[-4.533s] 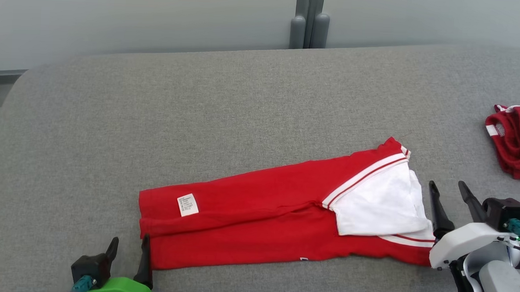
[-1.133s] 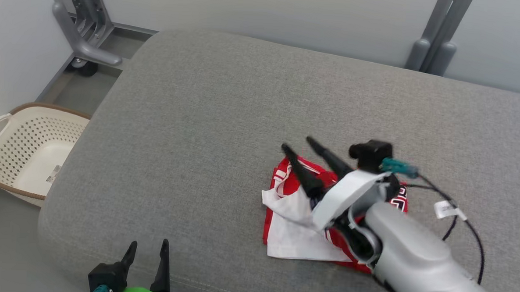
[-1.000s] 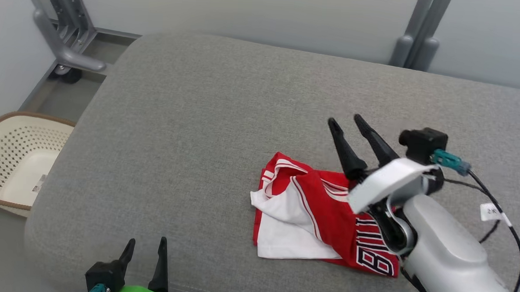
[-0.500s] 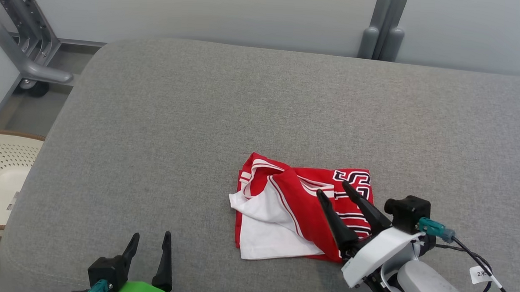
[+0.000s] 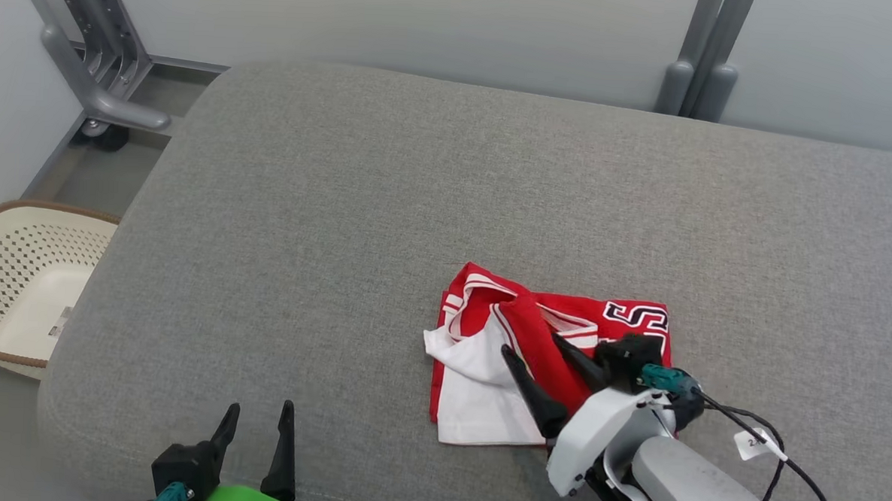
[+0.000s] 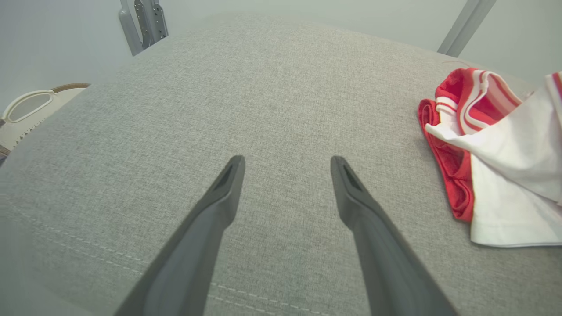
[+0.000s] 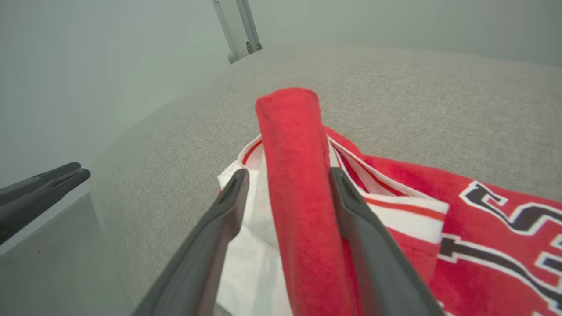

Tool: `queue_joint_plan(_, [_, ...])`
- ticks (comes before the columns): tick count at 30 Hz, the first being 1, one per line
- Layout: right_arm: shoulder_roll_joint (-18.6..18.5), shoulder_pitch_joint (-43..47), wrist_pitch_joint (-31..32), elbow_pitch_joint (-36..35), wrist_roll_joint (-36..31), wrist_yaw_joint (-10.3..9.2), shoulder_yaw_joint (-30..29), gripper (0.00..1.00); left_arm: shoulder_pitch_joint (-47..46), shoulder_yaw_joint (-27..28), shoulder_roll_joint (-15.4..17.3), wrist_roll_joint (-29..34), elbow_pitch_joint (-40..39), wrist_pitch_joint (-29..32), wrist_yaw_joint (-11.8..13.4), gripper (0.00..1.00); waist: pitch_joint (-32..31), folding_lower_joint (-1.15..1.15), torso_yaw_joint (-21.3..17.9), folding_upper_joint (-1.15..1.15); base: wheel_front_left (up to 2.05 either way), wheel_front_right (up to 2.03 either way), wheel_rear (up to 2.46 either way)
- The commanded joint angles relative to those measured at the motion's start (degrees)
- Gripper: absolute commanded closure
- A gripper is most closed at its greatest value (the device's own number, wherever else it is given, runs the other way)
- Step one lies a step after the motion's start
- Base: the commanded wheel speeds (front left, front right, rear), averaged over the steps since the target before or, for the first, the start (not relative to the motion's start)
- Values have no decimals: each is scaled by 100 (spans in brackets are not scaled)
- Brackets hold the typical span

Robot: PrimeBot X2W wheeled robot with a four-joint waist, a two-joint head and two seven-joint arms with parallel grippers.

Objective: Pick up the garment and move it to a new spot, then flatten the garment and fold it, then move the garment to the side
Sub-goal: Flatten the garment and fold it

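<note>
Clearly the right gripper [image 7: 288,173] is nearer: jaws apart astride a raised fold [image 7: 292,131] of the red jersey [image 5: 624,315], seemingly unpinched; left gripper [image 5: 259,408] gapes well aside.

A grey cushion [image 5: 328,185] lies under both sets of jaws. A cream basket [image 5: 15,284] sits left of the left jaws, off the cushion. A metal frame [image 5: 96,77] stands far ahead-left, and a post [image 5: 695,73] far ahead of the right jaws.
</note>
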Motion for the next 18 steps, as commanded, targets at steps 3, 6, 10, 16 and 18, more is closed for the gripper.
queue_joint_plan(3, [66, -121, -14, 66, -48, -2, 121, 100, 26, 32, 18, 12, -44, 1, 8, 0, -14, 0, 50, 0, 0, 0, 0])
queue_joint_plan(6, [111, -167, -14, -122, 13, -2, 461, 100, 43, 51, 18, 5, -73, 1, 7, 0, -15, 0, 49, 0, 0, 0, 0])
queue_joint_plan(10, [-176, -119, -13, -500, 377, -2, 1405, 11, 82, 55, 18, -29, -82, 1, 19, 0, -34, 0, -1, 0, 0, 0, 0])
queue_joint_plan(16, [-862, -390, 34, -1274, 1605, -2, 2651, 0, 115, 77, 18, -42, -52, 1, 23, 0, -62, 0, -175, 0, 0, 0, 0])
queue_joint_plan(18, [-1048, -446, 1, -1474, 1905, -4, 2691, 0, 104, 81, 18, -35, -70, 1, 39, 0, -64, 0, -237, 0, 0, 0, 0])
